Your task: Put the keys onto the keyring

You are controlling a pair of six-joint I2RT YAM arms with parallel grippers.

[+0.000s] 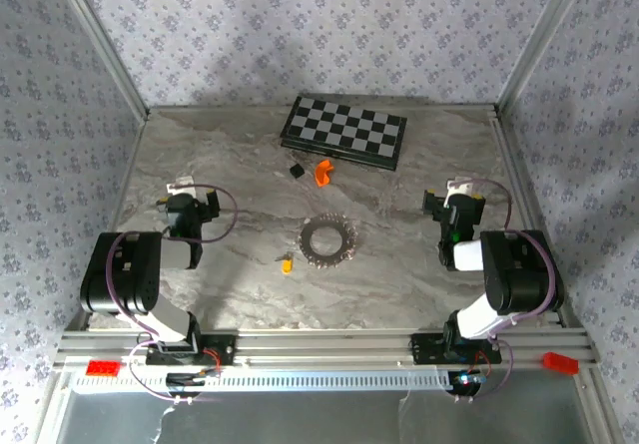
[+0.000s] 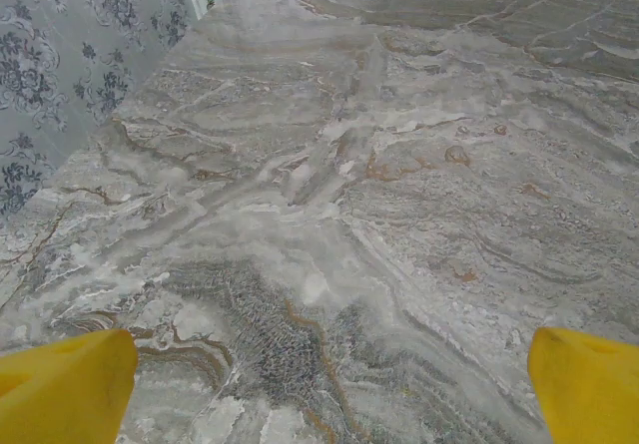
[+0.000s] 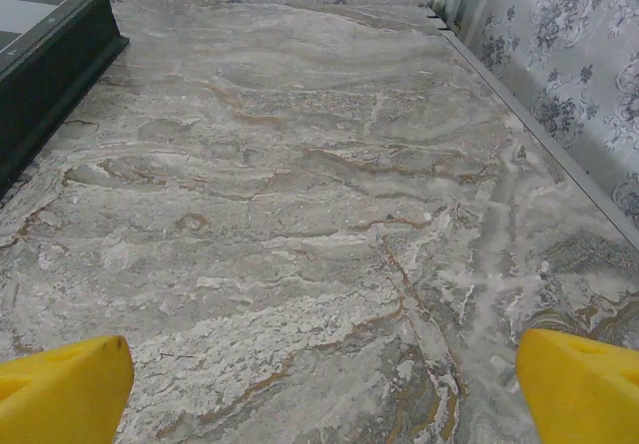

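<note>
The key (image 1: 287, 263) lies just beside the keyring (image 1: 328, 240), halfway between the desk (image 1: 399, 274) edges. The left fingers (image 2: 60, 384) and right fingers (image 3: 60, 389) are apart, empty.

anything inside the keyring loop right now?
Only bare table shows through the keyring centre. The key lies outside it, at its near-left, apart. Whatever is under the links is covered.

Two black-and-white arms (image 1: 120, 269), purple cables (image 1: 232, 215), yellow fingertips (image 2: 65, 384).

The keys (image 1: 287, 263) lie just left of the keyring (image 1: 328, 239), with the chessboard (image 1: 344, 132) well behind.
</note>
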